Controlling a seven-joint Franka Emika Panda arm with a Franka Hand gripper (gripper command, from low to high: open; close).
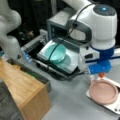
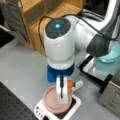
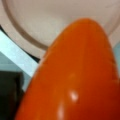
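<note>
The tool (image 1: pixel 101 72) hangs just above the pink plate (image 1: pixel 103 91), pinching an orange carrot-like piece (image 1: pixel 101 75) whose tip pokes out below the fingers. In a front view the same orange piece (image 2: pixel 70 84) shows beside the tool (image 2: pixel 62 87), over the pink plate (image 2: pixel 53 101). The wrist view is almost filled by the orange piece (image 3: pixel 75 80) (glossy, tapering toward the top), with the plate's rim (image 3: pixel 22 32) behind it. The plate sits on a white cooktop (image 1: pixel 110 106) lying on the grey surface (image 1: pixel 67 100). Well apart, toward a front view's top, a teal bowl (image 1: pixel 56 52) rests on the open door of a small oven (image 1: pixel 62 27). A wooden shelf unit (image 1: pixel 22 87) stands at that view's lower left.
</note>
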